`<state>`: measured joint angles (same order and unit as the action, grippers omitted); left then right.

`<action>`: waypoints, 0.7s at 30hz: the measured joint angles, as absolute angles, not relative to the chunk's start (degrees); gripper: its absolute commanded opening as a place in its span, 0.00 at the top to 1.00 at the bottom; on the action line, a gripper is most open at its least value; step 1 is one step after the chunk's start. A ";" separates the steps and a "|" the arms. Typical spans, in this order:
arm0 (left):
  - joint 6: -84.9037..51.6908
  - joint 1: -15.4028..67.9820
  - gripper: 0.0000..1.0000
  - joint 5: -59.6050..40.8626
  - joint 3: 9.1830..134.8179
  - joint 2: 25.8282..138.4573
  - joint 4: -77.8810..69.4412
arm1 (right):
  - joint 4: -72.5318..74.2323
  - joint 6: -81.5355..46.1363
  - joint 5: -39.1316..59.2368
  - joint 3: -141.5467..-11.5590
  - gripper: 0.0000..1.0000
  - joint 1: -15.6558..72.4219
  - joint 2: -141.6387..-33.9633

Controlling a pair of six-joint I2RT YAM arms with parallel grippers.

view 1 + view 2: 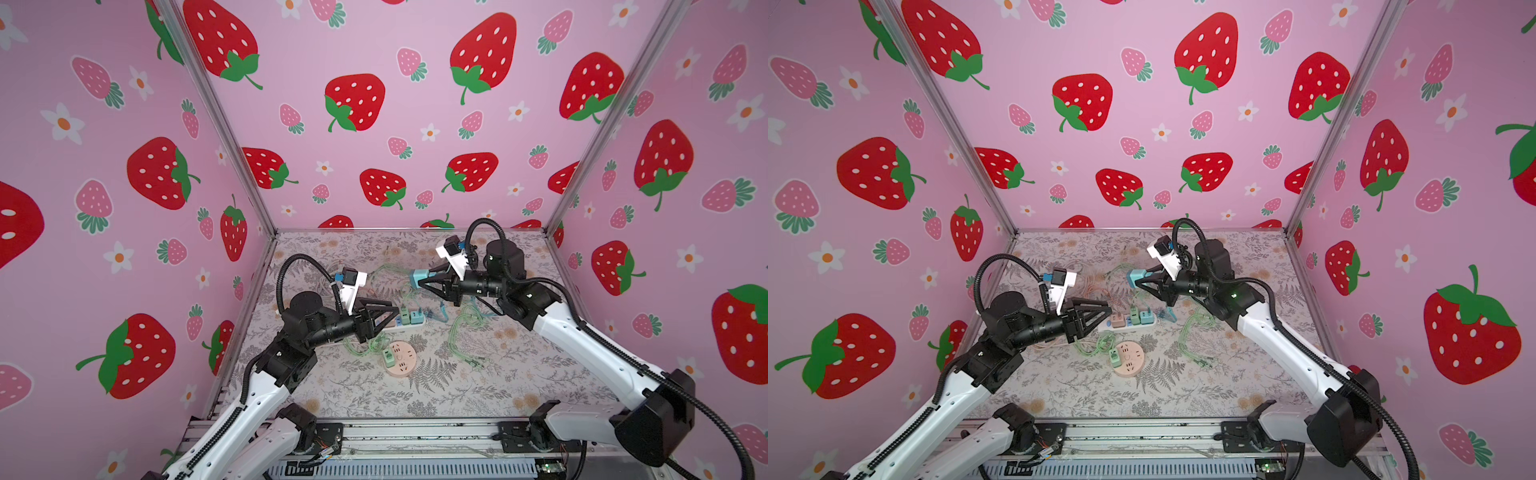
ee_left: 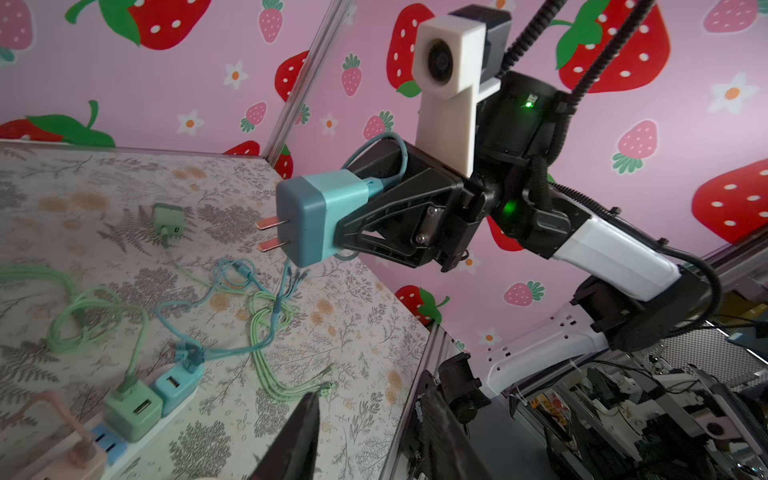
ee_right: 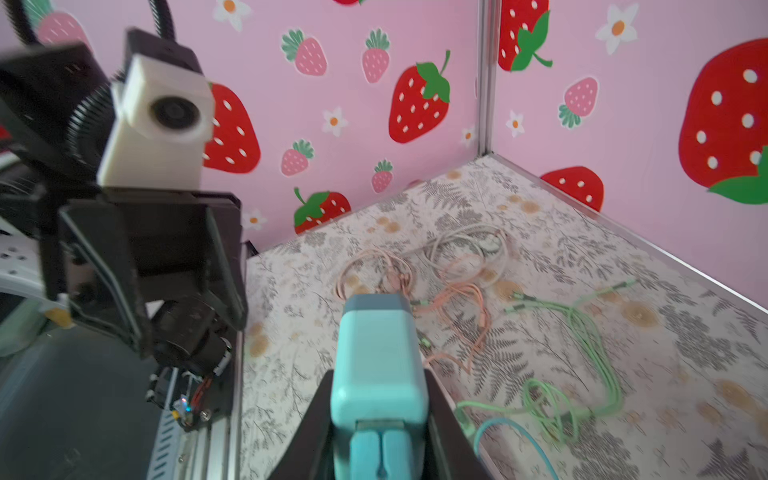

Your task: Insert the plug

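- The tabletop is strewn with loose cords, green ones toward its right edge and pink ones toward the far left corner, so come down only where nothing lies across a socket
- Your target, as I judge it, is the white power strip near the middle of the tabletop; three small chargers already stand in it, and the left wrist view shows one blue socket face free between the pink one and the green one, so expect a tight gap
- The right gripper is clamped on the blue plug, which hangs in the air above the far half of the tabletop, well apart from the strip
- The left gripper hovers just beside the strip's left end; its jaws are partly apart. Consider pinning the strip with it so it does not slide under your push
- The round pink socket, nearer the front edge and carrying one green charger, shows bare openings too, should the strip prove too cramped
- The prongs point sideways toward the left arm, not down: turn the wrist until they face the slots squarely, line them up, then press straight in without twisting
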<state>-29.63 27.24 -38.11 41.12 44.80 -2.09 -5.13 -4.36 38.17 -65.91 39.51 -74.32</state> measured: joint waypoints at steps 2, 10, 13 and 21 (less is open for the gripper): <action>-29.80 27.24 0.58 -35.42 40.95 43.64 2.68 | -10.02 0.01 34.61 -66.46 0.83 40.03 -75.72; -30.48 27.53 0.59 -30.87 37.15 43.18 15.64 | -24.86 12.51 26.02 -71.53 0.90 42.33 -85.03; -31.24 28.91 0.59 -29.34 34.98 43.16 18.55 | -27.97 15.75 25.54 -72.49 0.92 44.38 -86.83; -32.84 39.11 0.54 -19.25 32.34 40.69 24.64 | -31.22 18.61 26.04 -72.47 0.93 46.35 -88.49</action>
